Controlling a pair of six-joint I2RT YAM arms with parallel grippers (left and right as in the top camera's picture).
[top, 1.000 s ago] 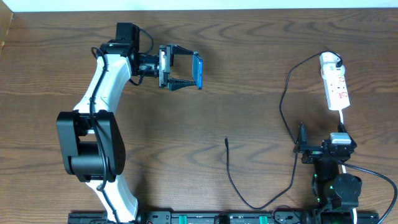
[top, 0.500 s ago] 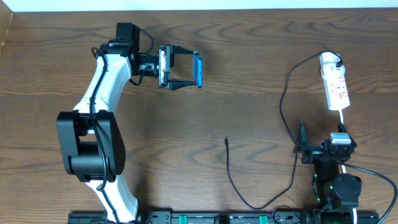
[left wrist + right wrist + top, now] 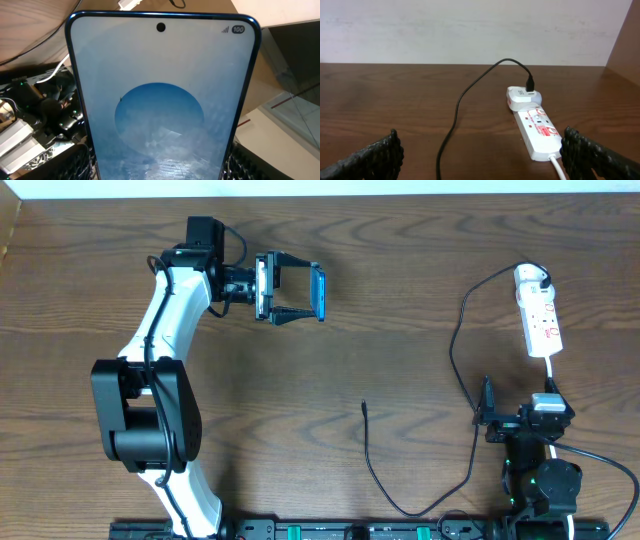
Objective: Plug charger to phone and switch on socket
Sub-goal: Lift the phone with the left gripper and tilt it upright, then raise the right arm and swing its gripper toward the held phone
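- The left hand (image 3: 312,292) is clamped on the slim blue-screened phone (image 3: 160,100), far left of the white power strip (image 3: 541,317).
- The right hand (image 3: 480,159) waits beside the strip, fingers wide apart and empty.
- The thin black charger cable (image 3: 456,340) is plugged into the strip; its loose tip (image 3: 364,405) lies between strip and phone.
- Next, I'd say, the right hand must fetch that tip.

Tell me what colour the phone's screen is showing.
The phone's screen is pale blue with a darker blue circle, best seen from the left wrist.

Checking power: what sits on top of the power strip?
At the far end of the power strip sits a white plug with the black cable; the outlet beneath is hidden.
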